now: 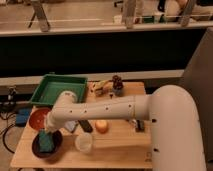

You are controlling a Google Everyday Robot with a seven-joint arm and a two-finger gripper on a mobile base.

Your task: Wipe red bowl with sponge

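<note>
The dark maroon red bowl (42, 149) sits at the front left corner of the wooden table (120, 145). The teal-green sponge (47, 142) stands inside the bowl. My gripper (46, 132) reaches down from the white arm (100, 111) right over the sponge and the bowl.
A brighter orange-red bowl (37, 119) lies just behind the red bowl. A green tray (57, 90) stands at the back left. A clear cup (84, 143), an orange (101, 126), a dark flat object (84, 125) and a banana with a dark item (109, 86) are on the table.
</note>
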